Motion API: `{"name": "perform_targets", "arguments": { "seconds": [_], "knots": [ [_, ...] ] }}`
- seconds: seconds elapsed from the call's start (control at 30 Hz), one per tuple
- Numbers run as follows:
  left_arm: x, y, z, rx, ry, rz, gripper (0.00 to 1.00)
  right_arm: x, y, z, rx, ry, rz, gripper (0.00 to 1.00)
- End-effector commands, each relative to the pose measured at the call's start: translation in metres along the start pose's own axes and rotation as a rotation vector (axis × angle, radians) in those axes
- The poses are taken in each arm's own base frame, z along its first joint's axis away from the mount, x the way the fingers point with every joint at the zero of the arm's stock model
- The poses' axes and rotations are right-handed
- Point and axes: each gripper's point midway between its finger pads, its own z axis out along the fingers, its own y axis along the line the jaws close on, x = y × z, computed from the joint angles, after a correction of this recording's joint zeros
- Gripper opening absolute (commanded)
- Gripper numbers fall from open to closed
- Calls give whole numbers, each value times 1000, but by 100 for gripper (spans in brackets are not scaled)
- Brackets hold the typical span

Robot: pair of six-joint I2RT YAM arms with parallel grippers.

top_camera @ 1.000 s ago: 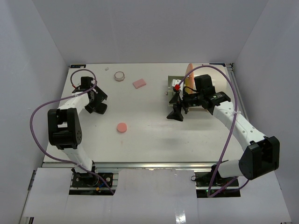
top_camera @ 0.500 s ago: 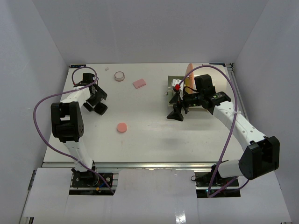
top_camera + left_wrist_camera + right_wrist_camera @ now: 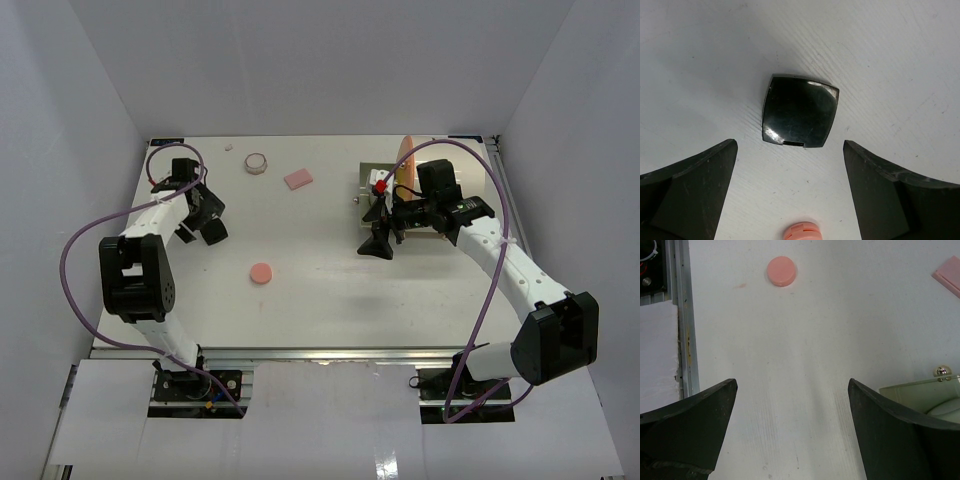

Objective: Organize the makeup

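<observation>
White desk [image 3: 330,300] inside pale walls, with the cream case [image 3: 472,172] at its far right as my marker. Well to the left of the case, across the desk, my left tool [image 3: 207,219] hangs over the black compact [image 3: 800,111], fingers spread wide with nothing between them. The wrist view shows the compact lying flat, between the two tips and a little ahead of them. My right tool [image 3: 378,230] sits just left of the case, also spread and empty, over bare desk. The pink disc [image 3: 261,272] lies left of the case and nearer to me; the pink pad [image 3: 298,179] and a round jar [image 3: 257,162] lie left of it along the back.

I judge the step in hand is picking up the compact. To do it well I'd nudge forward until it sits dead centre, then twist the wrist so the fingers meet its flat sides and not its rounded corners. It looks thin and glossy, so I'd go down until the tips almost touch the desk, then close slowly
</observation>
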Motion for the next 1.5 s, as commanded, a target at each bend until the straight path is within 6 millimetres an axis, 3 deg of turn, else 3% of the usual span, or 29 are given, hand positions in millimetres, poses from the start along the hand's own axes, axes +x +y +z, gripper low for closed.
{"name": "perform_targets", "arguments": {
  "seconds": [0.0, 0.4, 0.7, 1.07, 1.47],
  "knots": [
    [9, 5, 0, -15, 7, 21, 98, -4, 1, 2, -15, -28, -13, 98],
    [26, -15, 27, -25, 57, 131, 98, -2, 1, 3, -21, -25, -8, 98],
    [16, -32, 25, 11, 34, 140, 98, 0, 2, 3, -26, -23, -5, 98],
    [16, -2, 26, -131, -43, 290, 98, -1, 3, 3, -26, -26, -9, 98],
    [20, -17, 40, -97, -2, 299, 98, -1, 3, 1, -26, -31, -9, 98]
  ]
}}
